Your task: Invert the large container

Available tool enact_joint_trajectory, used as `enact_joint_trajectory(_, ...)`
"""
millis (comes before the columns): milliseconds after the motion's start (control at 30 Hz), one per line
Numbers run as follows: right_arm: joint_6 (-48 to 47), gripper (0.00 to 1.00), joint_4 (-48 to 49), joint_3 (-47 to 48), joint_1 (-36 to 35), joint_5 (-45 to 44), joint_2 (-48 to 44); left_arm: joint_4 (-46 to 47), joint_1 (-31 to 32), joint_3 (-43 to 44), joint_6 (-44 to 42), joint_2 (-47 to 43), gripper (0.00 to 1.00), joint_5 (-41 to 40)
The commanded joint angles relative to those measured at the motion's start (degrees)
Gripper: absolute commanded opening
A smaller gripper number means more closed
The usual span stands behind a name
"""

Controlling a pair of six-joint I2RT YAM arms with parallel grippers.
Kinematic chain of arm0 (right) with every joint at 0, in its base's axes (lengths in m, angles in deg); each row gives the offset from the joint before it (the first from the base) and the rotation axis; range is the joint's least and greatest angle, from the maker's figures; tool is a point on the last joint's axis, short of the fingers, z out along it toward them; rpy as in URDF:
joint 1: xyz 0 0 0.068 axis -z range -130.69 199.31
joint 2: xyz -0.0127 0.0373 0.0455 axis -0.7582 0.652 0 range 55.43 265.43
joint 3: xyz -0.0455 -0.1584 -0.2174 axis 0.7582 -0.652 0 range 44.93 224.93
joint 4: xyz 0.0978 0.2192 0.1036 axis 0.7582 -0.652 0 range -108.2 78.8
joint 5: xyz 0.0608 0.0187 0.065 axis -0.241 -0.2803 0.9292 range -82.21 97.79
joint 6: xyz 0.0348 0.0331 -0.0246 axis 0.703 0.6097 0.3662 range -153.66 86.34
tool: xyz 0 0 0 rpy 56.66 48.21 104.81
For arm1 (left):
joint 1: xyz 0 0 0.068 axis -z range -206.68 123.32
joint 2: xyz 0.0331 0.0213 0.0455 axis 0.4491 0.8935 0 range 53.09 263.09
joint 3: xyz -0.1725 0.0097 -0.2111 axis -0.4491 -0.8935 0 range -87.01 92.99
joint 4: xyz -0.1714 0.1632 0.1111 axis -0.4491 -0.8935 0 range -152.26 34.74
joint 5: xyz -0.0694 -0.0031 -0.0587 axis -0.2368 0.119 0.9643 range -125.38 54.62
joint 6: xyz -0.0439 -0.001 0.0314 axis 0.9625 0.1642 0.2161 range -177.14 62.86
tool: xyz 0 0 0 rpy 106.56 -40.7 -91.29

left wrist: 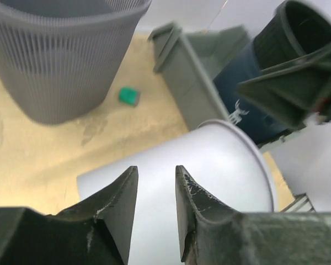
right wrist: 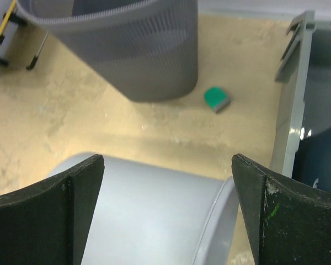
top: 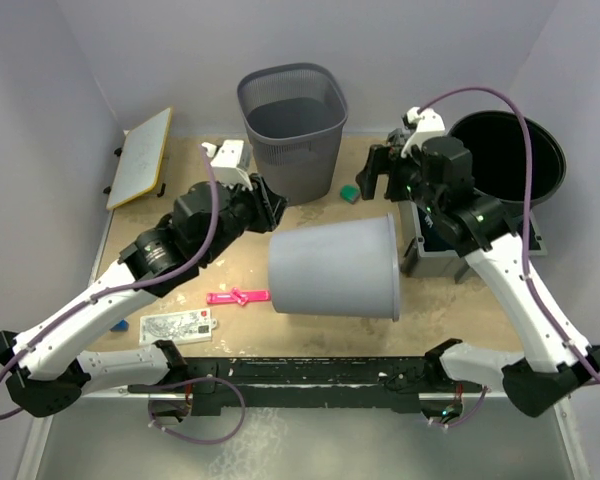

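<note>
The large container (top: 335, 268) is a smooth pale grey bucket lying on its side mid-table, rim to the right and base to the left. My left gripper (top: 272, 205) hovers at its upper-left, by the base. In the left wrist view this gripper (left wrist: 156, 168) stands open by a narrow gap with nothing between the fingers, and the container (left wrist: 220, 165) is below. My right gripper (top: 375, 180) hangs above the rim end. Its jaws are wide open (right wrist: 167, 160) and empty over the container (right wrist: 154, 210).
A grey mesh basket (top: 292, 125) stands behind the container. A black round bin (top: 510, 155) and a grey box (top: 435, 250) are at the right. A green block (top: 349, 192), a pink tool (top: 237, 296), a printed card (top: 175, 325) and a yellow-edged board (top: 140, 155) lie around.
</note>
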Motion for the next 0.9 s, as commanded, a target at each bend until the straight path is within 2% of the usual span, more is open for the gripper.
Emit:
enact_joint_trajectory(0, 0.08, 1.00, -6.69, -1.77, -0.28, 5.45, -6.76, -3.47, -0.03, -4.98, 5.03, -2.10, 0.37, -1.85)
enact_joint_trajectory(133, 1.70, 1.00, -13.78, -3.69, -0.29, 5.68, -10.52, -4.33, -0.09, -10.84, 10.54, -3.64, 0.58, -1.14)
enact_joint_trajectory(333, 6.61, 0.99, -21.78, -7.54, -0.28, 3.75, -17.61, -2.45, -0.06, -18.59, 17.72, -5.71, 0.65, 3.77)
enact_joint_trajectory(467, 10.32, 0.96, -27.11, -10.72, -0.27, 2.60, -22.22, 1.66, -0.07, -24.00, 21.23, -7.25, 0.67, 9.48)
enact_joint_trajectory(633, 16.22, 0.78, -29.88, -15.88, -0.29, 5.83, -26.76, 7.25, -0.03, -30.17, 26.08, -6.57, 0.65, 15.88)
enact_joint_trajectory(700, 18.15, 0.63, -30.11, -18.11, -0.29, 8.26, -28.41, 8.58, -0.03, -31.83, 27.42, -5.91, 0.62, 17.67)
enact_joint_trajectory(833, 20.51, 0.44, -31.84, -21.46, -0.29, 12.15, -30.53, 10.68, -0.02, -34.15, 29.50, -5.87, 0.57, 19.15)
enact_joint_trajectory(867, 20.74, 0.42, -32.13, -21.97, -0.24, 12.88, -30.77, 11.00, -0.02, -34.57, 29.81, -6.10, 0.56, 19.22)
